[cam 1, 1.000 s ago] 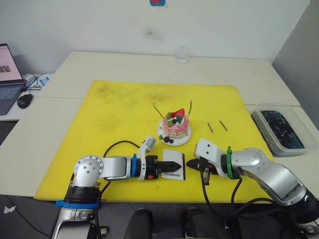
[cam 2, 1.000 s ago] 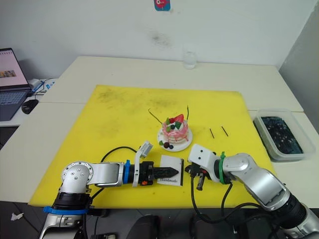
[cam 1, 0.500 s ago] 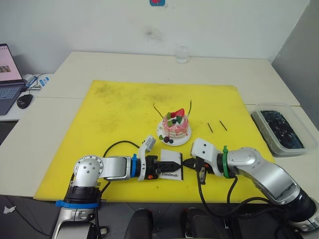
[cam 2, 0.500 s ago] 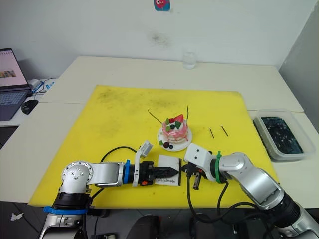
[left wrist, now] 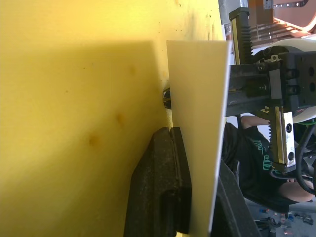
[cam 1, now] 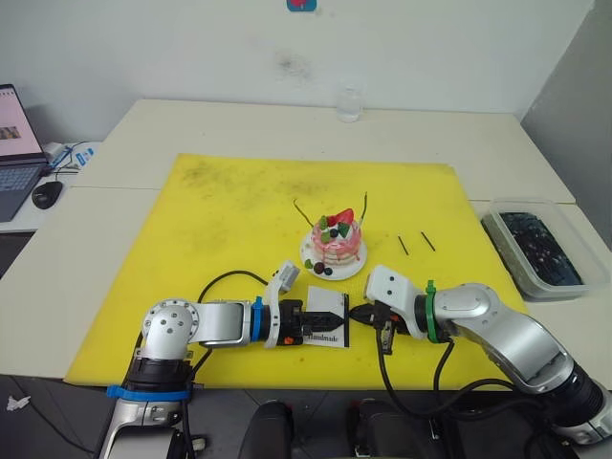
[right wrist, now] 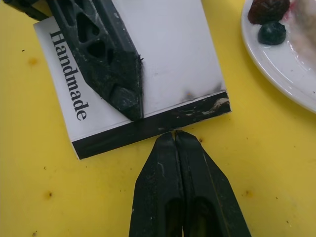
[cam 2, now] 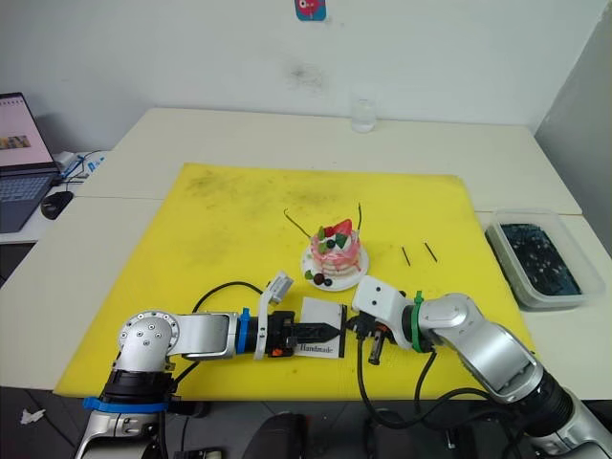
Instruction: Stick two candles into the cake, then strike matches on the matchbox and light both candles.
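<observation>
Both candles [cam 1: 302, 209] are standing in the cake [cam 1: 337, 242], unlit. Left gripper [cam 1: 325, 322] is clamping the matchbox [cam 1: 328, 318]. Right gripper [right wrist: 176, 134], fingers pressed together, is touching its black strip; whether a match is pinched, cannot tell.

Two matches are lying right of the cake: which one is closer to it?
The match nearer the cake is the one lying just beside its plate; the other match lies farther out, toward the plastic bin. Both rest loose on the yellow mat.
</observation>
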Controlling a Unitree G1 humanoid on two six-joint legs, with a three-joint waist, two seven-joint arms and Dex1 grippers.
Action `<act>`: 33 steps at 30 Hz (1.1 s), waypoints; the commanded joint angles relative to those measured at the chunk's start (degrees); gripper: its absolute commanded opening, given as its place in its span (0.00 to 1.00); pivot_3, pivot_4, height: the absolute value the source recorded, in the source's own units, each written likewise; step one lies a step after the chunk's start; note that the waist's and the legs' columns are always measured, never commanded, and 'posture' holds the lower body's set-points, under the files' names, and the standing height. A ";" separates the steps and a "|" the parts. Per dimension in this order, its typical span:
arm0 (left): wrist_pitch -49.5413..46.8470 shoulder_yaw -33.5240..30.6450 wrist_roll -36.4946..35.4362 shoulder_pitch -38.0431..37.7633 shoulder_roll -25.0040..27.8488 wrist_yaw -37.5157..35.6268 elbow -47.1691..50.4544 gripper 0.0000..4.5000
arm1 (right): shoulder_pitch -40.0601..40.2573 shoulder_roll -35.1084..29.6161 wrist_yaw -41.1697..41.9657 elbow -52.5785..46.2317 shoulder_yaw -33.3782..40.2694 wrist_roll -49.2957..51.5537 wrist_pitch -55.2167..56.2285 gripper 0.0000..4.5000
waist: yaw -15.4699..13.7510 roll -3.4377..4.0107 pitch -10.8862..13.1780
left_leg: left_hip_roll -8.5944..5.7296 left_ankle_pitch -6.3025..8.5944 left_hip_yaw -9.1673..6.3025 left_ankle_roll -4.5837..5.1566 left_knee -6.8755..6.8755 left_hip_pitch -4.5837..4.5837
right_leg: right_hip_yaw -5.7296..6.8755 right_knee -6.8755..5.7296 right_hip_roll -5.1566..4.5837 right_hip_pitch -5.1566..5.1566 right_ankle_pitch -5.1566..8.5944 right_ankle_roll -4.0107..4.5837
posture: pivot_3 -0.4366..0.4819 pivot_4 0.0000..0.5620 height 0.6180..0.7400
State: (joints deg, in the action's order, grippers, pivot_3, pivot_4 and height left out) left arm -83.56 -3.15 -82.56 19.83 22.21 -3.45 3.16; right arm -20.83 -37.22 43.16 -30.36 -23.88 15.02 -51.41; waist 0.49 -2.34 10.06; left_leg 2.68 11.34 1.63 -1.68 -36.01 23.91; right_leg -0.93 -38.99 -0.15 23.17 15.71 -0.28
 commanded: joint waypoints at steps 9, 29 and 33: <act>-0.67 -1.68 -0.96 -2.97 2.07 -6.04 0.63 0.00 | 8.28 -2.87 -3.92 -15.59 17.61 5.58 -3.34 0.00 | 0.03 0.00 0.00 | 0.01 0.01 0.01 -0.01 0.08 0.05 | 0.00 0.07 -0.03 0.02 0.07 0.07 | 0.48 0.27 1.00; 7.31 -2.45 6.09 -6.58 9.80 -26.45 10.39 0.00 | 14.74 18.04 -30.13 -2.10 21.08 -7.78 15.14 0.75 | 1.04 0.03 0.02 | 0.00 0.03 0.06 -0.04 0.17 0.07 | -0.02 0.13 -0.13 0.08 0.17 0.25 | 0.48 0.27 1.00; 7.69 -2.79 6.61 -6.86 10.27 -27.28 11.42 0.00 | 11.46 21.46 -31.69 6.68 20.71 -9.62 20.98 0.75 | 1.07 0.04 0.03 | 0.02 0.03 0.05 -0.04 0.21 0.10 | 0.00 0.11 -0.08 0.12 0.13 0.18 | 0.48 0.27 1.00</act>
State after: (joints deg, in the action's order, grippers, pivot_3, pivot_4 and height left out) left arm -76.79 -5.35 -75.86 12.99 31.95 -29.54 12.74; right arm -7.69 -16.29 12.31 -25.57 -3.51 6.39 -33.97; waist 1.55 -2.30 10.09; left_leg 2.70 11.37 1.68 -1.72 -35.78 24.03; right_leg -0.93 -38.88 -0.22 23.30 15.84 -0.10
